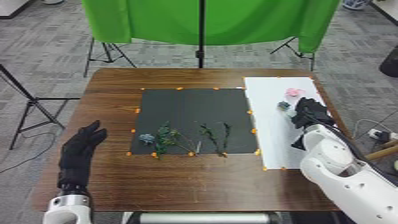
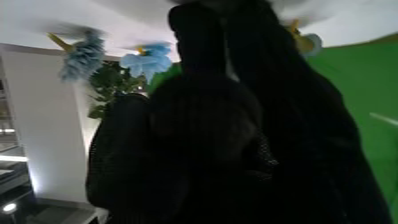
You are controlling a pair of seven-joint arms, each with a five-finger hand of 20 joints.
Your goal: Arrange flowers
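Observation:
In the head view, my right hand [image 1: 311, 112] is over the white sheet [image 1: 277, 137], close beside a blue-grey flower [image 1: 283, 105] and a pale bloom; a pink flower [image 1: 294, 92] lies farther up. In the right wrist view, my right hand [image 2: 298, 100] has curled fingers, with light-blue flowers [image 2: 147, 62] and green leaves [image 2: 111, 82] beyond it. On the black mat [image 1: 191, 107] lie another blue-grey flower [image 1: 147, 137] and several green sprigs [image 1: 210, 135]. My left hand [image 1: 82, 142] is open, left of the mat.
Orange tabs edge the mat and the sheet on the brown table [image 1: 213, 185]. Behind the table hangs a green cloth [image 1: 160, 20] by a dark vertical pole [image 1: 202, 45]. Dark stand legs [image 1: 33, 102] stand on the floor at the left.

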